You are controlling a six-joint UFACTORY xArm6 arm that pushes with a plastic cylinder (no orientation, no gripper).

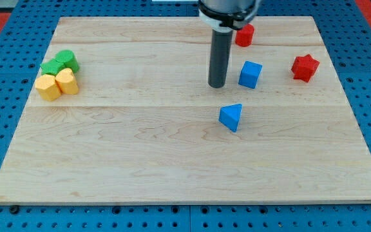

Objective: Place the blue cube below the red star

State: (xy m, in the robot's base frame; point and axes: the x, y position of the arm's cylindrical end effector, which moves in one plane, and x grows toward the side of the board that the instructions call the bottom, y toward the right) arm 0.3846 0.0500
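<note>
The blue cube (250,74) sits on the wooden board right of centre, near the view's top. The red star (304,67) lies to its right, near the board's right edge. My tip (217,86) is just left of the blue cube, a small gap between them. A blue triangular block (231,116) lies below the tip and the cube.
A red block (245,35) sits at the view's top, partly behind the arm. At the view's left, two green blocks (60,62) and two yellow blocks (57,84) cluster together. The wooden board (140,148) rests on a blue pegboard.
</note>
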